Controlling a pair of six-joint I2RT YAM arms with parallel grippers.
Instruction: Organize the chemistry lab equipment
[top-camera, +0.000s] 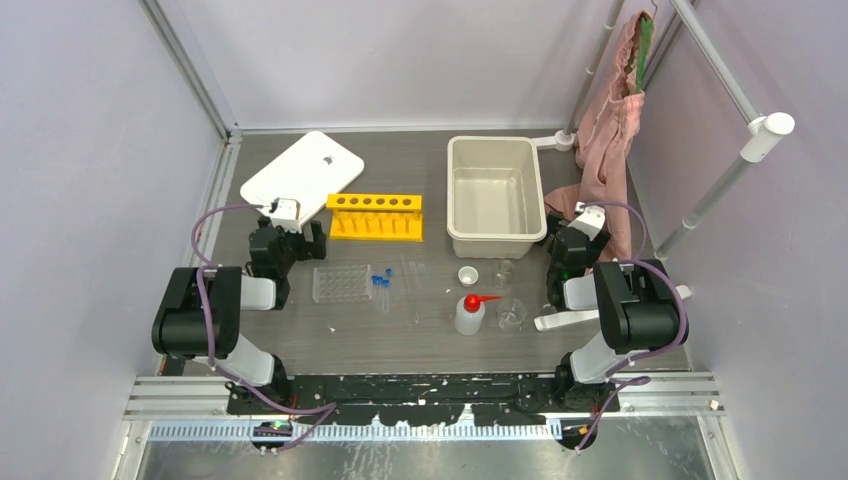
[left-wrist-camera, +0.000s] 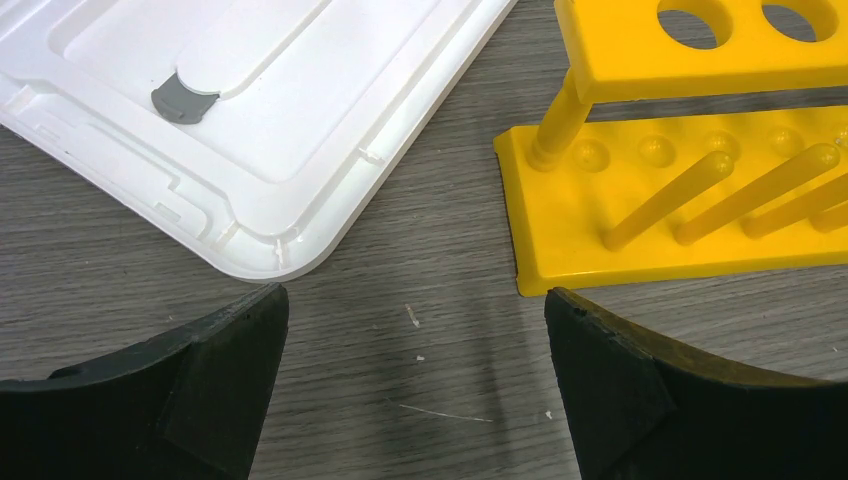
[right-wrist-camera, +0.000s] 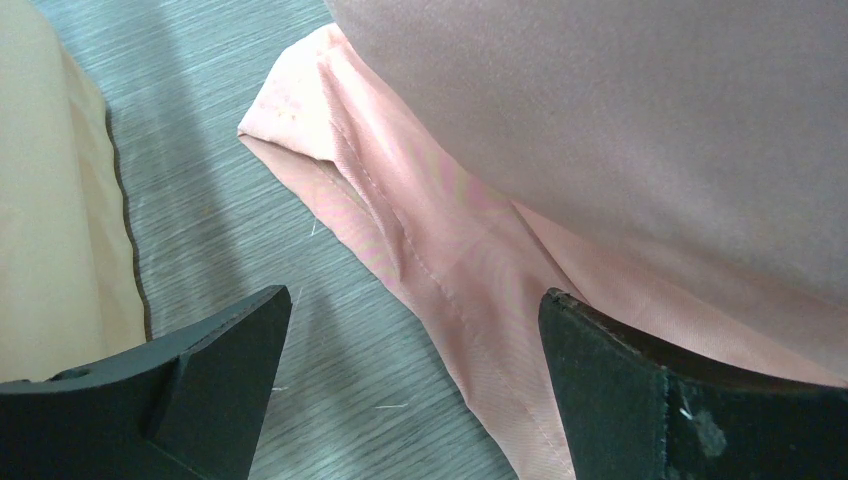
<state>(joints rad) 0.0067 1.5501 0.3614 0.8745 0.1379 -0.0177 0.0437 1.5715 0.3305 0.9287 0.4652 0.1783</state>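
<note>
The yellow rack (top-camera: 375, 216) stands mid-table, its left end (left-wrist-camera: 690, 150) showing in the left wrist view. In front of it lie a clear tray (top-camera: 341, 283), small blue-capped vials (top-camera: 380, 280) and clear glass tubes (top-camera: 411, 285). Further right are a tiny white cup (top-camera: 467, 275), the white squeeze bottle (top-camera: 469, 313) with its red spout, and two small glass beakers (top-camera: 504, 270) (top-camera: 511, 315). My left gripper (top-camera: 290, 238) (left-wrist-camera: 415, 300) is open over bare table, between the rack and a white lid. My right gripper (top-camera: 573, 238) (right-wrist-camera: 415, 300) is open and empty at the pink cloth's edge.
A white lid (top-camera: 302, 170) (left-wrist-camera: 250, 110) lies at the back left. A cream bin (top-camera: 494, 195) (right-wrist-camera: 50, 200) sits at the back middle. Pink cloth (top-camera: 605, 150) (right-wrist-camera: 560, 190) hangs from the frame onto the table. A white pole stand (top-camera: 560, 320) lies by the right arm.
</note>
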